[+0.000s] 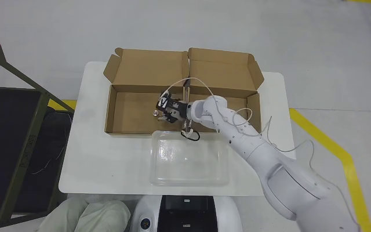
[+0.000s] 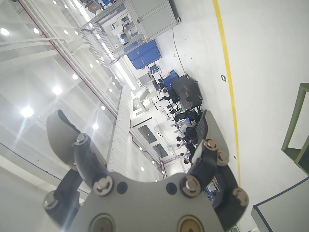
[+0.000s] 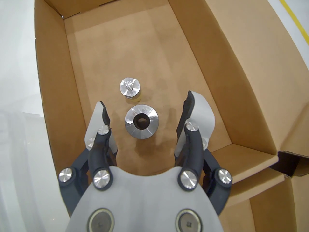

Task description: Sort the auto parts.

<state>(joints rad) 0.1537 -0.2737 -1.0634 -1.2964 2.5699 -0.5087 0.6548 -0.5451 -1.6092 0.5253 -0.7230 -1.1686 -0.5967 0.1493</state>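
Inside cardboard box (image 3: pixel 55 73), metal ring below spread right gripper (image 3: pixel 146 101), smaller part (image 3: pixel 130 88) adjacent

- White table (image 1: pixel 87 145), under the box and reaching past it on every side but the back.
- Cardboard box (image 1: pixel 151 68), flaps open.
- Clear bin (image 1: pixel 185 181), just beside the box's near wall.

box (image 3: pixel 135 49): matt brown cardboard, faintly scuffed floor | ring part (image 3: pixel 150 117): bright machined metal, glossy | smaller part (image 3: pixel 130 87): polished metal cap, brassy below | tray (image 1: pixel 154 168): clear glossy plastic | table (image 1: pixel 87 151): smooth white | right gripper (image 3: pixel 146 102) pads (image 3: pixel 183 112): dark, rough
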